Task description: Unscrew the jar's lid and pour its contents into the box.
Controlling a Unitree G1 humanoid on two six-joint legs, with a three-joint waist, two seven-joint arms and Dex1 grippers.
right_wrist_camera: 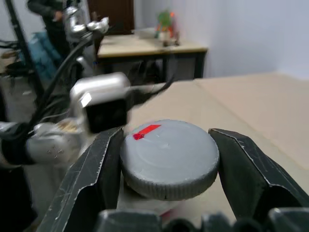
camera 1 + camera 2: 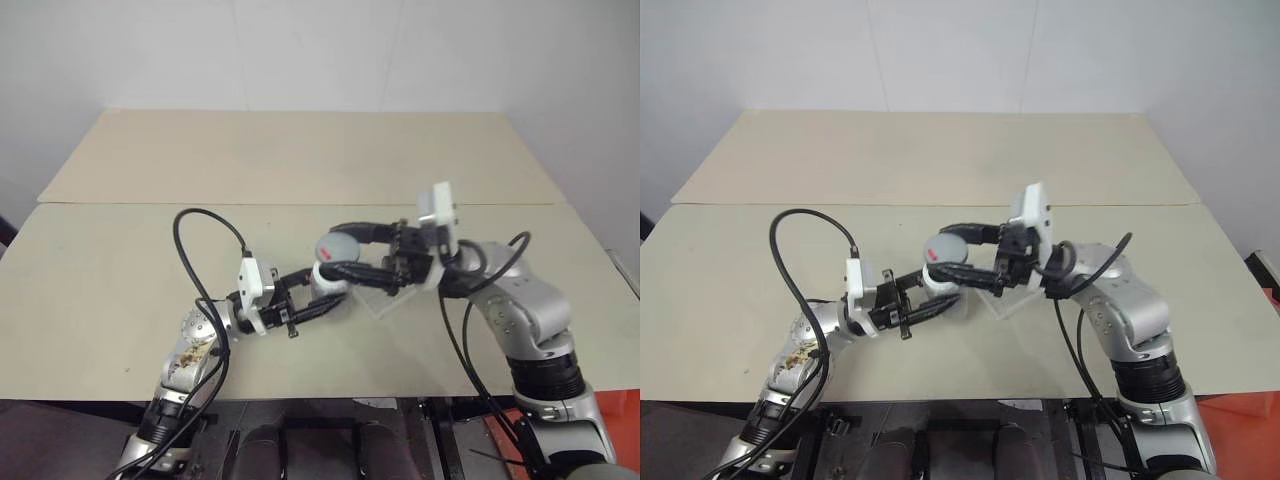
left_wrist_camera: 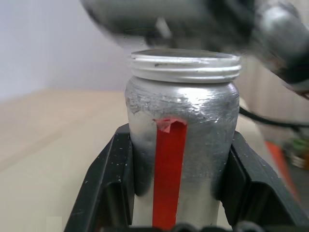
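Left gripper (image 3: 174,203) pinches the jar (image 3: 182,121) to brace it; my right gripper (image 1: 166,164) clamps the lid (image 1: 169,157) (lifted clear) above the threads.

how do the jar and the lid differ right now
The jar is a tall silvery cylinder with a long red stripe down its side; the lid is a flat grey disc with a small red mark on top. The left gripper holds the jar; the right gripper holds the lid, lifted off the jar's open mouth. Both are round and equally wide.
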